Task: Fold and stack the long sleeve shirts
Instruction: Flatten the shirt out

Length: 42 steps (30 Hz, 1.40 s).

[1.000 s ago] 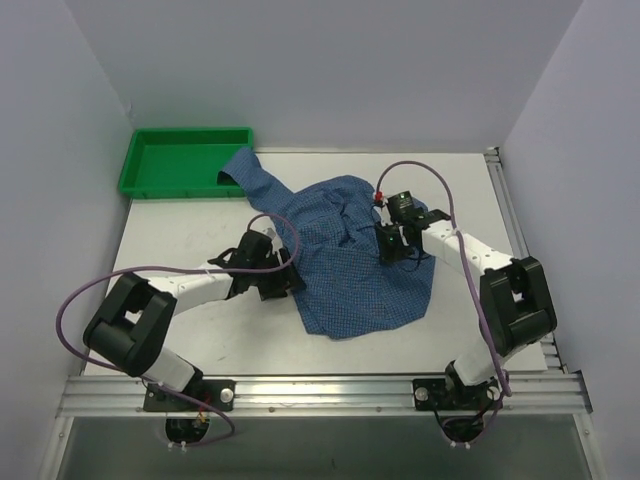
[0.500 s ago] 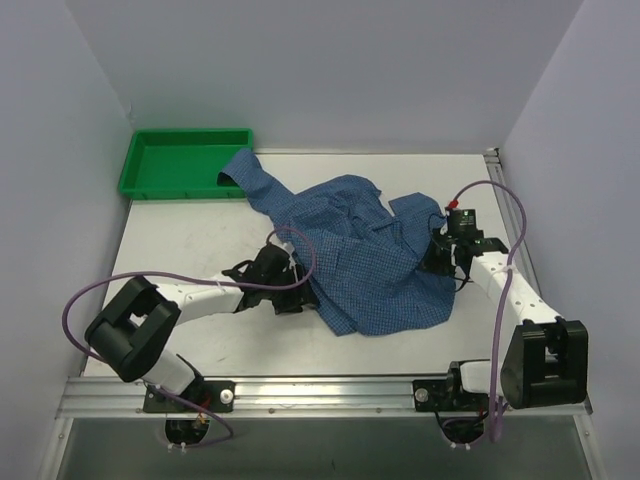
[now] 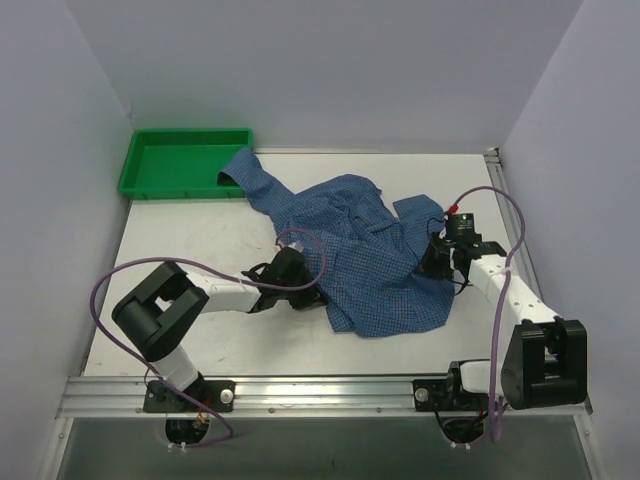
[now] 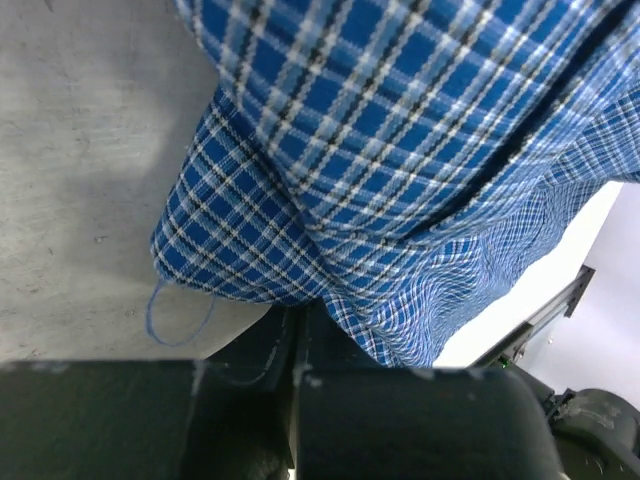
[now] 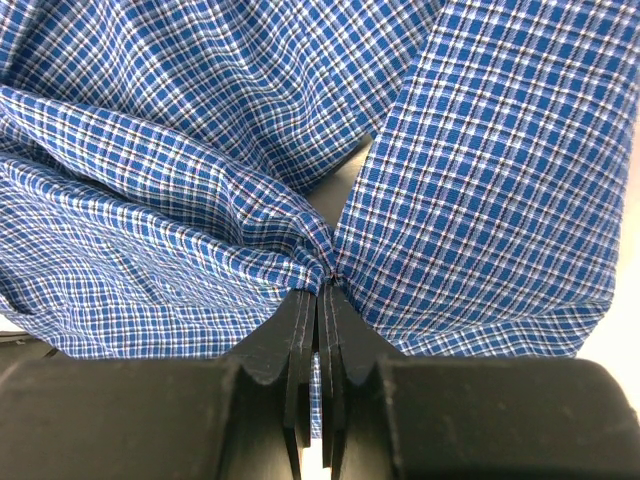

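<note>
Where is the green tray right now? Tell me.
In the top view, the green tray sits at the far left corner of the table, and a sleeve of the blue checked shirt reaches its right end.

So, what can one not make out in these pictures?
Top view: how the jaws stand, their tips buried in the checked shirt.
Top view: the shirt's buttons and collar, too small and lost in folds.
Left wrist view: the tips of the left jaws, covered by cloth.
Top view: the green tray's near right corner, under a sleeve.
</note>
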{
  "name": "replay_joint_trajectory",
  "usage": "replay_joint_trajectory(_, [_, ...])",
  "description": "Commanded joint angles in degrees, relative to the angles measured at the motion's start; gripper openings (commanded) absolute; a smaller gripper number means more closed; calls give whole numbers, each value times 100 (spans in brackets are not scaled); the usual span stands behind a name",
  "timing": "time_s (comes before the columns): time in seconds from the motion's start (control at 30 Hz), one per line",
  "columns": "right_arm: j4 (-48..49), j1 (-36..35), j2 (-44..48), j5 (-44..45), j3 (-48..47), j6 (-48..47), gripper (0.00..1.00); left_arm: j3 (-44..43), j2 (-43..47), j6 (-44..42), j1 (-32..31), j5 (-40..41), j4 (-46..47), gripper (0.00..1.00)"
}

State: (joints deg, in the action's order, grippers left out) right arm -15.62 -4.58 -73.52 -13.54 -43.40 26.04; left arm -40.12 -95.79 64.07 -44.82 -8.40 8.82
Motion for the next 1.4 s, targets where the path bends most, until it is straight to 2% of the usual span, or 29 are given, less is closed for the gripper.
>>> replay_joint_trajectory(0.0, [-160,-17,372,175,42,68,0,-57,-134,-227,34,699,-301,0])
replay_joint_trajectory(0.13, [-538,88,917,850,42,146,0,-802,-133,-878,315,796,-872,0])
replay_joint_trajectory(0.17, [-756,124,1075,992,51,199,0,-1048,-203,-1036,385,779,-1308,0])
replay_joint_trajectory(0.23, [-986,299,1558,1247,59,270,0,-1827,-492,-1432,369,691,-1610,0])
replay_joint_trajectory(0.3, [-1303,448,2075,1476,86,305,0,-2235,-799,-1608,264,525,-1769,0])
replay_joint_trajectory(0.43, [-1742,695,2640,1539,94,296,0,-2939,-1187,-1661,26,182,-1805,0])
replay_joint_trajectory(0.5, [-1857,687,2824,1225,138,331,0,-3002,-1240,-1749,-158,85,-1857,0])
replay_joint_trajectory(0.6, [-1857,590,2773,662,296,323,0,-2582,-918,-1741,-177,111,-1998,0])
replay_joint_trajectory(0.7, [-1866,-181,2414,720,314,357,0,-1651,-85,-1688,77,348,-2164,0])
replay_joint_trajectory(0.73, [-1875,-854,2299,791,297,506,0,-1413,172,-1679,209,409,-2374,0])
replay_joint_trajectory(0.8, [-1805,-1490,1851,914,200,665,0,-666,1042,-1644,490,602,-2612,0])
replay_joint_trajectory(0.83, [-1770,-1763,1702,1010,165,857,1,-429,1340,-1652,866,681,-2918,0])
replay_joint_trajectory(0.87, [-1648,-2227,1396,1020,87,911,4,-261,1944,-1713,1035,795,-3086,0])
replay_joint_trajectory(0.9, [-1568,-2388,1236,994,25,929,8,10,2237,-1758,1237,866,-3262,0])
replay_joint_trajectory(0.97, [-1436,-2748,772,897,-281,842,27,162,2982,-1906,1712,1138,-3711,0])
replay_joint_trajectory(1.0, [-1418,-2811,647,871,-414,737,35,241,3161,-1960,1852,1174,-3843,0])
replay_joint_trajectory(1.03, [-1427,-2838,524,853,-572,622,49,250,3319,-2004,2124,1166,-4035,0])
replay_joint_trajectory(1.13, [-1435,-2733,207,1159,-1152,104,65,338,3654,-2153,2503,1069,-4230,0])
replay_joint_trajectory(1.3, [-1190,-1759,-706,1327,-1952,-336,74,470,3594,-2329,2759,964,-4204,0])
replay_joint_trajectory(1.37, [-1032,-1634,-1258,1493,-2155,-424,76,479,3532,-2390,2794,893,-4125,0])
